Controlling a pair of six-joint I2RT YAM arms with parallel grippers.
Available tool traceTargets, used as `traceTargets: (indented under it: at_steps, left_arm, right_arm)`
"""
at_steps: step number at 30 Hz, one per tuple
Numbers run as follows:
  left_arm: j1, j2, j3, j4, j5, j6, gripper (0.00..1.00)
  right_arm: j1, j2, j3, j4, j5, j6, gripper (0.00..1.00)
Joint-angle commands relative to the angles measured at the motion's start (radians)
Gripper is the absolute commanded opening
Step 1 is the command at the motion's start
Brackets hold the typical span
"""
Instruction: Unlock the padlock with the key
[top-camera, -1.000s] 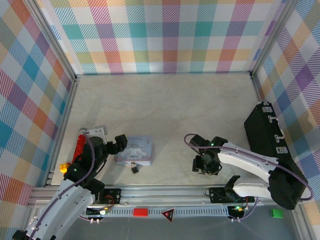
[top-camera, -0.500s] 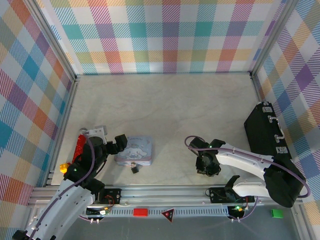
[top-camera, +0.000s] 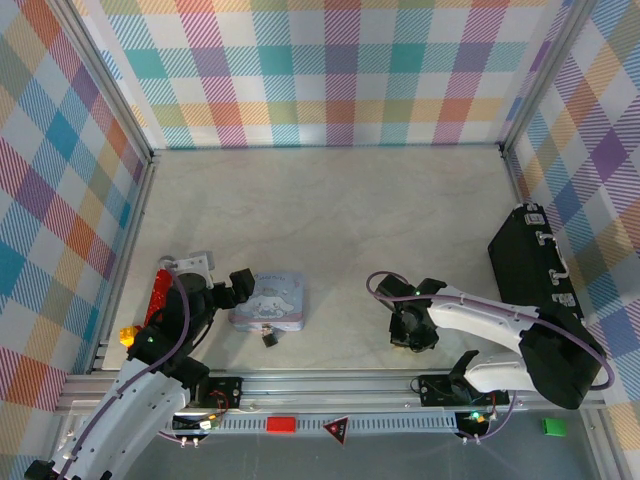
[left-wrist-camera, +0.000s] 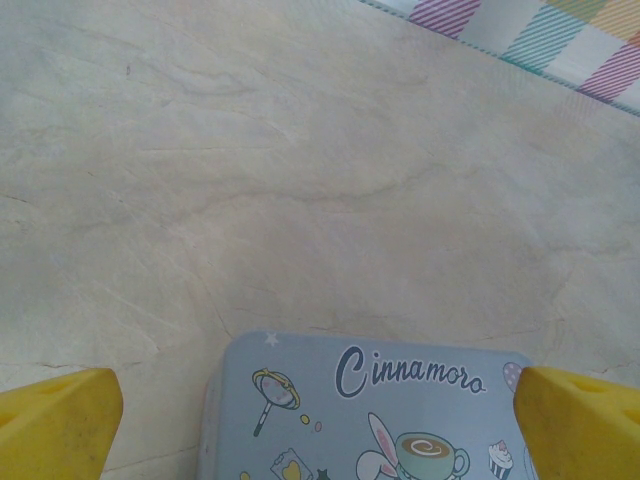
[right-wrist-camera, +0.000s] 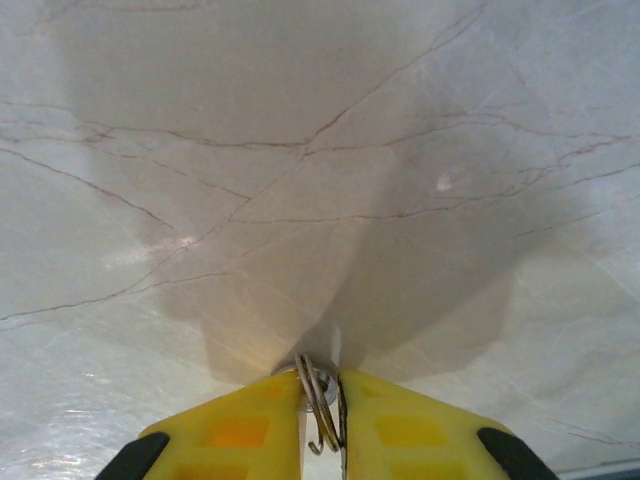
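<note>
Right pincer is clenched on the key, low over the table. Best to lift gently with a firm grip, while the released left pincer hovers idle above the table.

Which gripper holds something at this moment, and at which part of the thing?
The right gripper pinches the key at its wire ring end, between the fingertips. The left gripper is open and holds nothing.

Pastel plaid walls enclosing three sides. Pale marble-look tabletop reflecting soft even light, grey veins running across. Aluminium rail running along near edge; metal posts framing back corners.
</note>
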Motion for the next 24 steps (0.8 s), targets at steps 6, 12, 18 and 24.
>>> traceTargets:
  at_steps: [6, 12, 18, 24]
  left_arm:
    - [-0.007, -0.01, -0.008, 0.03, -0.005, 0.015, 1.0]
    - [-0.007, -0.001, -0.009, 0.034, -0.007, 0.017, 1.0]
    - [-0.006, 0.012, -0.008, 0.046, -0.007, 0.019, 1.0]
    - [-0.007, 0.043, -0.007, 0.079, 0.01, 0.027, 1.0]
  right_arm:
    - [0.006, 0.043, -0.028, 0.068, -0.006, 0.014, 0.08]
    - [0.007, 0.008, -0.028, 0.075, 0.006, 0.031, 0.02]
    - [0.007, -0.091, -0.052, 0.14, 0.015, 0.092, 0.0]
    - [0.006, -0.223, -0.086, 0.265, 0.028, 0.17, 0.0]
